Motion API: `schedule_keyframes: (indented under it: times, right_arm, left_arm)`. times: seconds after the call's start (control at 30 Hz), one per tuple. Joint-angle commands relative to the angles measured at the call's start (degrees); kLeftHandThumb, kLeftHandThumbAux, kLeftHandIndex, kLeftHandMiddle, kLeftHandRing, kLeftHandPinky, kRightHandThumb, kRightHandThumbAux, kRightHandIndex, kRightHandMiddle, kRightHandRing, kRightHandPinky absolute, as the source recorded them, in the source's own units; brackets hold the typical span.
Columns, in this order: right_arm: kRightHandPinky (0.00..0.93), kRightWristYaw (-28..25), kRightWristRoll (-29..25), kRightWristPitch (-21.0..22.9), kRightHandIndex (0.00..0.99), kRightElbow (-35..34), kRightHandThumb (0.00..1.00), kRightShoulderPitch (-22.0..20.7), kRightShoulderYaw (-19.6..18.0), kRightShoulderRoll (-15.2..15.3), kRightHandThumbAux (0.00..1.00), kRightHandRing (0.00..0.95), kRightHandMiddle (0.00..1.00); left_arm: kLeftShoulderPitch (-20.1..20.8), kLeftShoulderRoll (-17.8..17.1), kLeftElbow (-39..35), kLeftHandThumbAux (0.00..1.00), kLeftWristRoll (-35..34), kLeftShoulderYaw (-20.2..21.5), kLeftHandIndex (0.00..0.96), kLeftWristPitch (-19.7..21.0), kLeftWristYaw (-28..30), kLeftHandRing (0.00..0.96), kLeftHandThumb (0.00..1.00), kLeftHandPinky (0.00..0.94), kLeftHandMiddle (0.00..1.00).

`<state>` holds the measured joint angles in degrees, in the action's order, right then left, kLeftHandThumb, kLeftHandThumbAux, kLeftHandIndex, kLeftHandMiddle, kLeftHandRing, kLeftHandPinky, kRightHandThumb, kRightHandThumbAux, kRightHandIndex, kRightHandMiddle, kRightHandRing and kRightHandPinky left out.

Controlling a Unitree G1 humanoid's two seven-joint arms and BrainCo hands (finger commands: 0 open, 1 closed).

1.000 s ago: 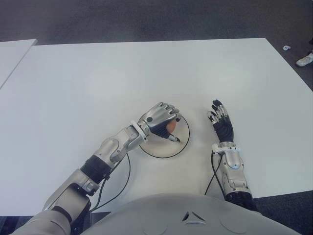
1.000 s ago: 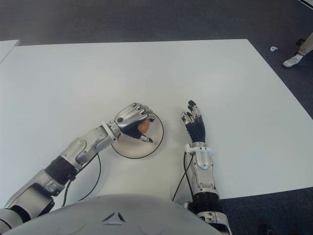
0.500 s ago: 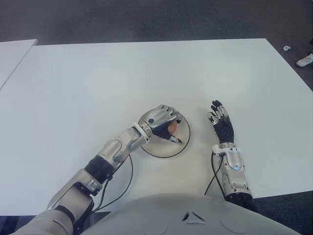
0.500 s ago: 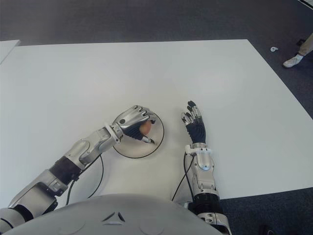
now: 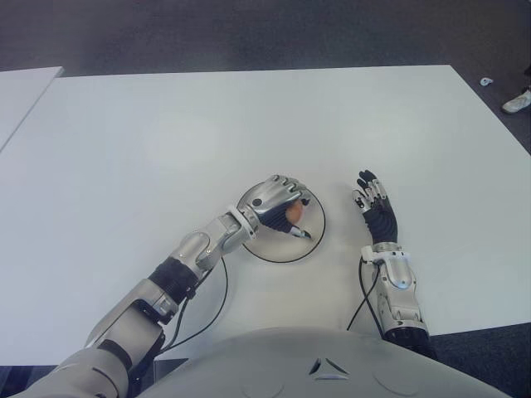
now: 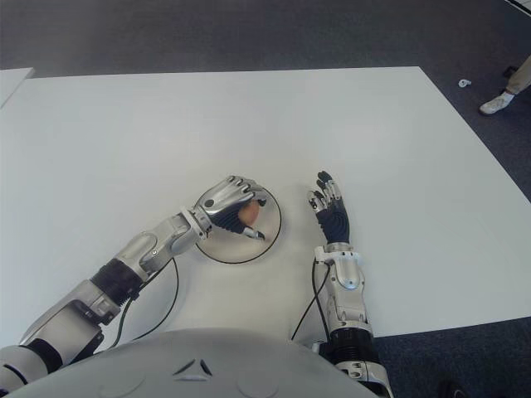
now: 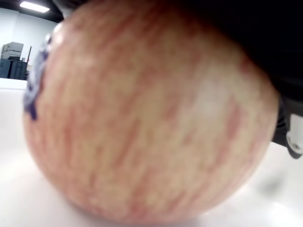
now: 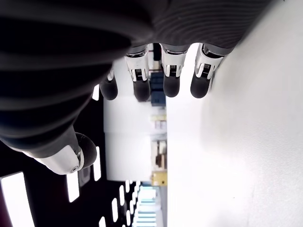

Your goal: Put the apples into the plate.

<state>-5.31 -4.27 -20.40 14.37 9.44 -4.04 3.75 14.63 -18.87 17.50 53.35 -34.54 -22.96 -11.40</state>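
Observation:
My left hand (image 5: 280, 206) is curled around a red-and-yellow apple (image 5: 292, 213) and holds it over the white, dark-rimmed plate (image 5: 314, 241) near the middle of the table. The apple (image 7: 142, 113) fills the left wrist view, its underside on or just above the white plate surface. Most of the fruit is hidden under the fingers in the eye views. To the right of the plate my right hand (image 5: 375, 207) is held on its side above the table with its fingers (image 8: 170, 78) stretched out and nothing in it.
The white table (image 5: 166, 133) stretches wide around the plate. A second white table (image 5: 17, 91) edge shows at the far left. A black cable (image 5: 203, 311) loops by my left forearm. A person's shoe (image 5: 516, 101) is on the dark floor at the far right.
My left arm has shifted very slightly to the right, carrying the apple with it, and the plate has slid slightly the same way. The right hand has stayed where it was.

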Motion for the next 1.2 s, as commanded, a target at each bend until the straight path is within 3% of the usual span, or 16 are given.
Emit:
schedule_keyframes:
  times: [0.03, 0.27, 0.33, 0.4, 0.5, 0.6, 0.93, 1.2]
  right_arm:
    - [0.000, -0.29, -0.07, 3.66, 0.011, 4.84, 0.111, 4.26, -0.26, -0.14, 0.572, 0.030, 0.095]
    - [0.000, -0.37, -0.02, 4.02, 0.005, 5.18, 0.108, 3.86, -0.42, 0.12, 0.565, 0.019, 0.085]
    - [0.000, -0.31, 0.03, 4.17, 0.004, 5.27, 0.108, 3.74, -0.46, 0.16, 0.564, 0.018, 0.084]
    - [0.000, -0.19, 0.13, 4.26, 0.001, 5.42, 0.106, 3.59, -0.54, 0.20, 0.570, 0.014, 0.080]
    - [0.000, 0.21, 0.39, 4.16, 0.001, 6.07, 0.106, 3.14, -0.70, 0.23, 0.568, 0.013, 0.078]
    - [0.000, 0.49, 0.57, 3.91, 0.005, 6.66, 0.110, 2.78, -0.88, 0.26, 0.562, 0.013, 0.080]
    - [0.000, 0.52, 0.85, 3.44, 0.020, 7.83, 0.119, 2.01, -1.12, 0.61, 0.550, 0.030, 0.106]
    - [0.000, 0.38, 1.08, 3.77, 0.013, 8.18, 0.113, 1.75, -1.16, 1.08, 0.571, 0.035, 0.111]
  left_arm:
    - [-1.36, -0.48, 2.72, 0.687, -0.72, -1.08, 0.446, 0.16, 2.02, 0.797, 0.750, 0.770, 0.791]
    - [-3.47, -1.69, -3.78, 0.689, -5.85, -0.16, 0.434, 1.53, 10.00, 0.639, 0.721, 0.586, 0.664]
    - [-3.85, -1.80, -5.01, 0.692, -6.61, 0.07, 0.428, 2.40, 11.77, 0.618, 0.707, 0.584, 0.642]
    - [-3.89, -1.74, -4.88, 0.540, -6.57, 0.02, 0.365, 2.81, 12.23, 0.544, 0.510, 0.486, 0.564]
    - [-4.08, -2.01, -5.56, 0.444, -6.31, 0.04, 0.261, 3.17, 12.72, 0.360, 0.371, 0.331, 0.376]
    - [-4.00, -2.22, -5.70, 0.396, -5.86, -0.06, 0.187, 2.88, 12.32, 0.242, 0.300, 0.226, 0.261]
    - [-4.27, -3.02, -6.92, 0.340, -4.25, 0.06, 0.087, 2.43, 10.76, 0.097, 0.222, 0.117, 0.115]
    - [-4.90, -4.22, -9.67, 0.314, -2.03, 0.96, 0.066, 3.25, 9.53, 0.070, 0.174, 0.121, 0.084]
